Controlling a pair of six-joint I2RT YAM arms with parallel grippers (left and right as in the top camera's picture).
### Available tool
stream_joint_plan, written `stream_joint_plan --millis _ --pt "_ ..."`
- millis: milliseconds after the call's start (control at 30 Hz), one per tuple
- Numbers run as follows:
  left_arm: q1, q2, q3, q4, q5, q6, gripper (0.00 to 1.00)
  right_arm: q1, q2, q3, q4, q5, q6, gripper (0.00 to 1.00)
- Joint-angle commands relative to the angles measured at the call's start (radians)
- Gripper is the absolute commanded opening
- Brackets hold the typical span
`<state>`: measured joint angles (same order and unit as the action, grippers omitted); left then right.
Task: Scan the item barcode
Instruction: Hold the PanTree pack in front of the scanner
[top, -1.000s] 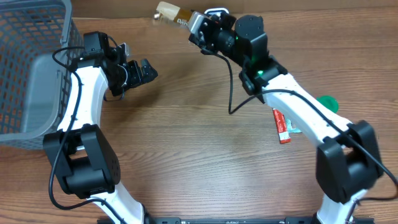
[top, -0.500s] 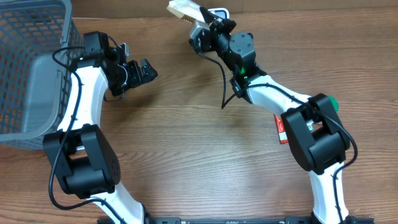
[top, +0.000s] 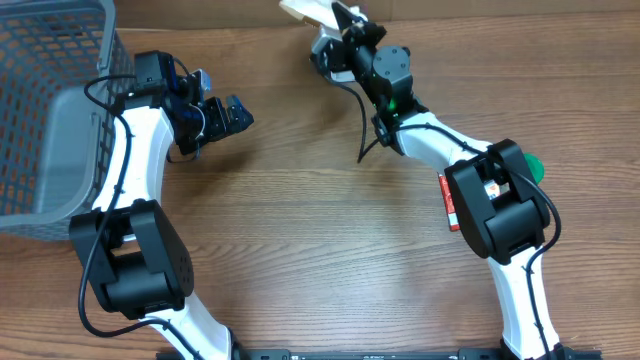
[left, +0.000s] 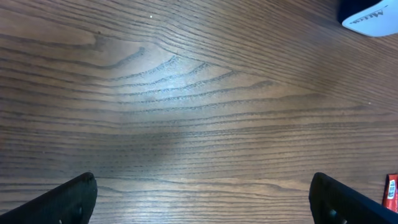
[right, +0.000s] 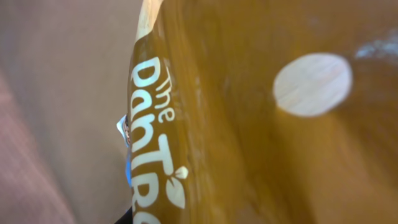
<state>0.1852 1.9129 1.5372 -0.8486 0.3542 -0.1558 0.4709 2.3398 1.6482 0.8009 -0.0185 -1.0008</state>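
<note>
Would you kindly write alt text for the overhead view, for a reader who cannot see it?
The right gripper holds a tan packet at the far edge of the table, while the left gripper hangs open over it. A grey basket stands beside the left arm; a red pack and a green object lie beside the right arm.

A brown wooden table (top: 300, 250) with a marked grain was seen. At its left edge a grey mesh basket (top: 45, 110) was set. On the right side a red packet (top: 451, 205) was laid flat. Near it lay a green object (top: 535, 166), largely hidden and not identified. A white object (left: 372, 17) with a dark rim was shown resting on the wood in the left wrist view.
</note>
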Motion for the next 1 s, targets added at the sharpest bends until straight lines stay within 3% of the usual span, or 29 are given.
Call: stream_joint_plan --millis 0,167,333,967 --pt "-0.002 0.002 0.023 0.000 -0.007 -0.009 1.00 -0.001 0.056 0.073 0.013 0.009 -0.029 0.04" --pt "-0.002 0.002 0.023 0.000 -0.007 -0.009 1.00 -0.001 0.099 0.126 0.013 0.011 -0.034 0.04" --pt "-0.002 0.002 0.023 0.000 -0.007 -0.009 1.00 -0.001 0.135 0.143 0.006 0.010 -0.128 0.04" --pt "-0.002 0.002 0.023 0.000 -0.007 -0.009 1.00 0.019 0.178 0.143 -0.104 0.037 -0.129 0.04"
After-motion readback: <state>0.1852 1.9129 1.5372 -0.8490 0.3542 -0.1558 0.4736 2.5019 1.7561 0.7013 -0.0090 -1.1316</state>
